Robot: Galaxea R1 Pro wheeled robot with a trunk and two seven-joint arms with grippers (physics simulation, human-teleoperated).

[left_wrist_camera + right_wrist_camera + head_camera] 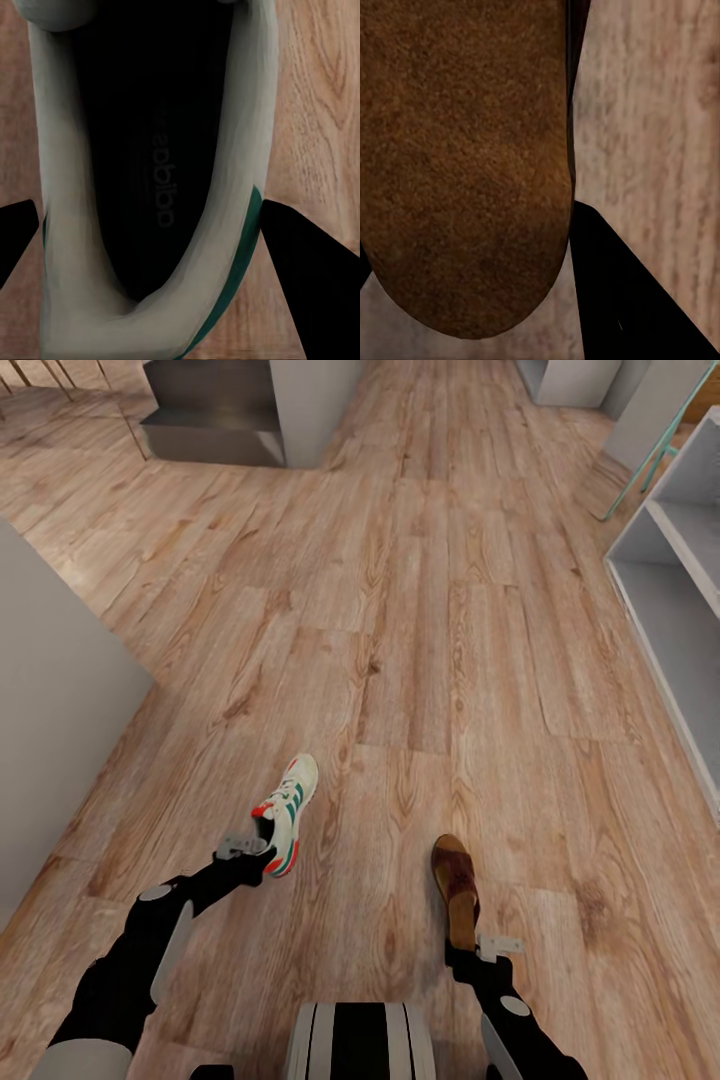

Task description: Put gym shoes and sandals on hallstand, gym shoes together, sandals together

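An off-white gym shoe [291, 807] with green stripes and red-orange accents is held at its heel by my left gripper [266, 858], toe pointing away from me. The left wrist view looks into this gym shoe [82, 187], with a dark finger [319, 285] on each side of it. My right gripper [463, 950] is shut on the heel end of a brown sandal [455, 880]. In the right wrist view the sandal's footbed [465, 150] is close up, beside one finger [622, 300]. Corridor floor [420, 610] lies beneath both. The hallstand [668, 592] stands at the right edge.
A grey wall or cabinet side [50, 710] stands close on the left. Grey steps and a pillar [225, 415] are far ahead on the left. Further furniture [580, 380] is at the far right. My own base [360, 1040] is at the bottom centre.
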